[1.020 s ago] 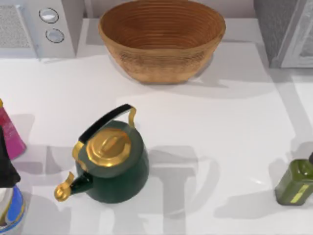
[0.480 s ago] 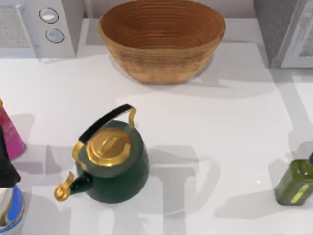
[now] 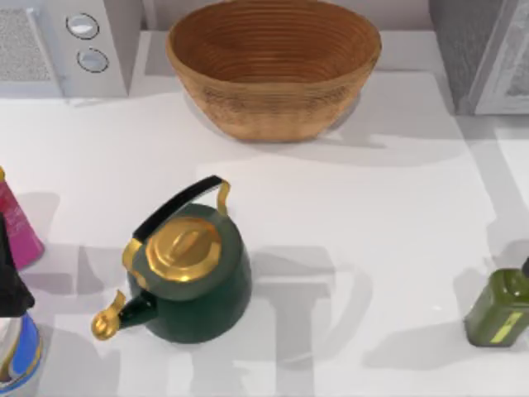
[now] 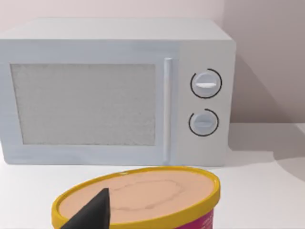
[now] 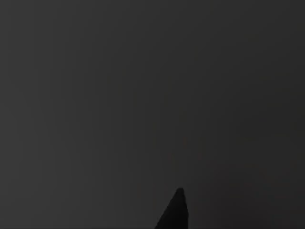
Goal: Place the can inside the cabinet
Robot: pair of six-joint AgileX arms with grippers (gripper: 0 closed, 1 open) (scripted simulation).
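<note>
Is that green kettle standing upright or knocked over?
Upright. From above, the kettle shows its gold lid facing up, handle arched over it, spout pointing sideways near the table.

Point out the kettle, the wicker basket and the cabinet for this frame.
kettle point(image 3: 193, 277): top view, on its green body beside the gold lid.
wicker basket point(image 3: 273, 103): top view, on its outer front wall.
cabinet point(image 3: 459, 41): top view, on its grey speckled side.
</note>
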